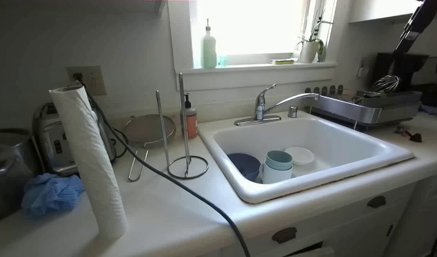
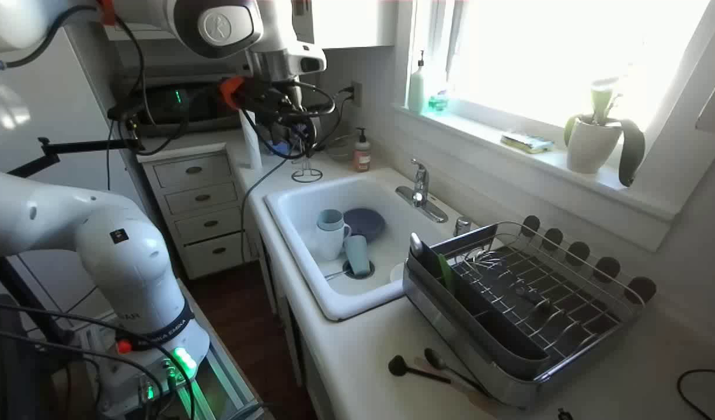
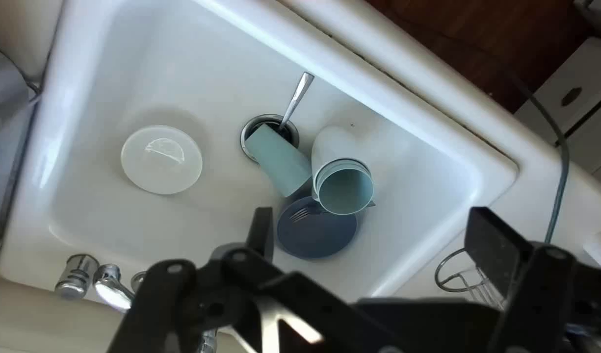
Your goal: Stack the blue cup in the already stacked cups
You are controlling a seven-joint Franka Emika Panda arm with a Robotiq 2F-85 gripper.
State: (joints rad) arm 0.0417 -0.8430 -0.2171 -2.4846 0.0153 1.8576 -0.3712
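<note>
The light blue cup (image 3: 279, 159) lies tilted over the drain in the sink in the wrist view, and also shows in an exterior view (image 2: 357, 255). The stacked cups are a white mug with light blue cups nested in it, mouth up, close beside the lone cup. The stack (image 3: 333, 142) shows in the wrist view and in both exterior views (image 1: 277, 174) (image 2: 331, 240). My gripper (image 3: 371, 215) is open and empty, high above the sink, apart from the cups. It is partly hidden by cables in an exterior view (image 2: 302, 134).
The white sink (image 2: 310, 291) also holds a dark blue dish (image 3: 317, 233) with a fork, a white dish (image 3: 162, 159) and a utensil (image 3: 298, 95) in the drain. The faucet (image 1: 261, 103), dish rack (image 2: 480, 338), wire towel holder (image 1: 187, 160) and paper roll (image 1: 93, 164) stand around it.
</note>
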